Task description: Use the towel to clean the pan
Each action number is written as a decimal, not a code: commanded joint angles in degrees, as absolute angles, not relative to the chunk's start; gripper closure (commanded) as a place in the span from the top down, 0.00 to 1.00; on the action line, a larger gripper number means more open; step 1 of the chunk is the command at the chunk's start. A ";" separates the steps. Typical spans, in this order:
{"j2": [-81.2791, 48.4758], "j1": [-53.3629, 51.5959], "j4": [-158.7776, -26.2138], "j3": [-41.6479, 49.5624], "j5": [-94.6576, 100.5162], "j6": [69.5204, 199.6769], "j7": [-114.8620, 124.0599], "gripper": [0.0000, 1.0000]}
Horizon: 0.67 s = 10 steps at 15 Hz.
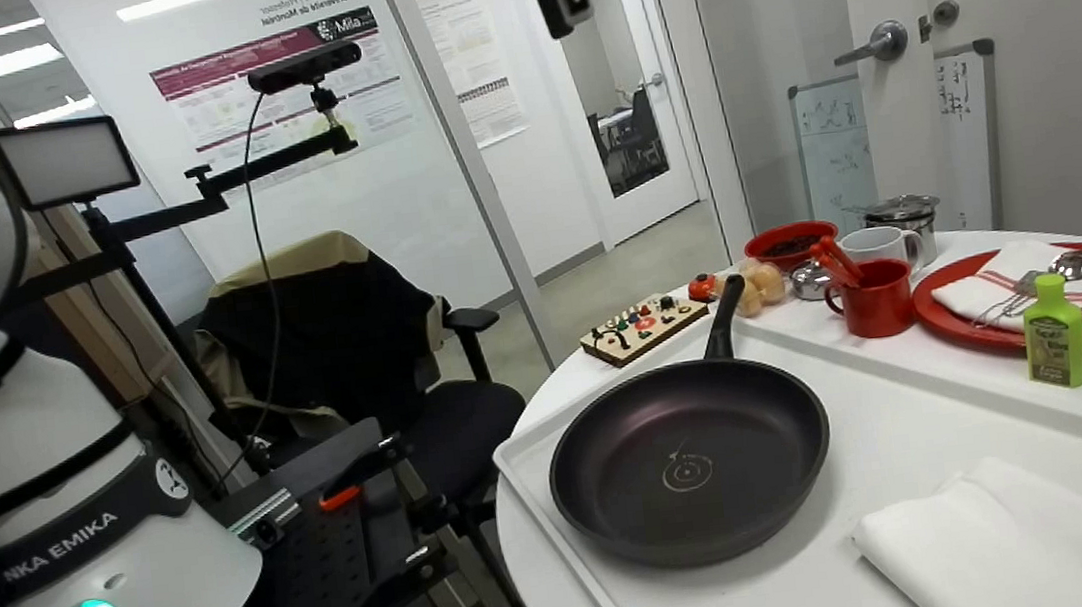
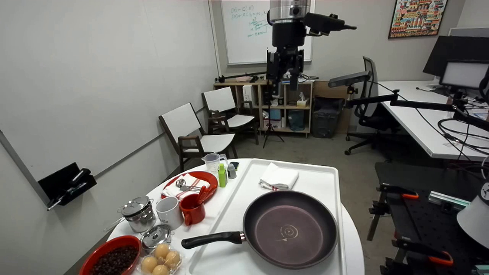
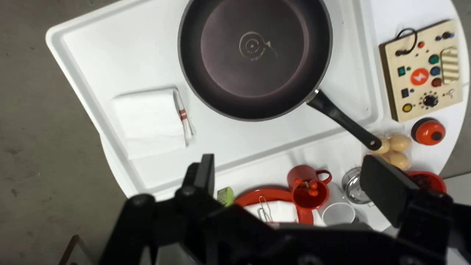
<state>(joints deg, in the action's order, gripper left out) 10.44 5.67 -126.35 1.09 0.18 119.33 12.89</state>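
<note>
The black frying pan (image 1: 689, 469) rests upright on the white tray, its inside bare and its handle reaching out over the tray's rim. Beside it on the same tray lies the towel (image 2: 280, 177), folded white cloth with a red stripe at one edge. In the wrist view the towel (image 3: 151, 125) is left of the pan (image 3: 254, 55), with a gap between them. High above the table hangs my gripper (image 2: 284, 91), touching neither. Its fingers stand wide apart in the wrist view, open, with nothing held between them. Only its tip shows at the top of an exterior view.
Along the white tray (image 3: 265, 147) stand a red mug (image 1: 877, 298), a white mug (image 2: 169, 212), a green bottle (image 1: 1054, 330) and a red plate (image 2: 208, 177) bearing a striped cloth and utensils. Eggs (image 2: 160, 259) sit near the pan's handle end. A wooden button board (image 3: 423, 71) lies beyond the tray.
</note>
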 commanded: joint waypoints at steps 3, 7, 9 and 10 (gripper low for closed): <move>-1.04 7.45 -118.20 4.97 0.00 126.02 12.90 1.00; -8.47 8.37 -112.95 7.20 -0.36 128.14 12.49 1.00; -12.04 8.82 -110.24 7.86 -0.55 127.89 10.18 1.00; -13.77 8.98 -108.76 8.12 -0.03 127.22 9.22 1.00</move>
<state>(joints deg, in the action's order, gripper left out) -7.71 8.59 -114.75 7.34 0.07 128.05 11.96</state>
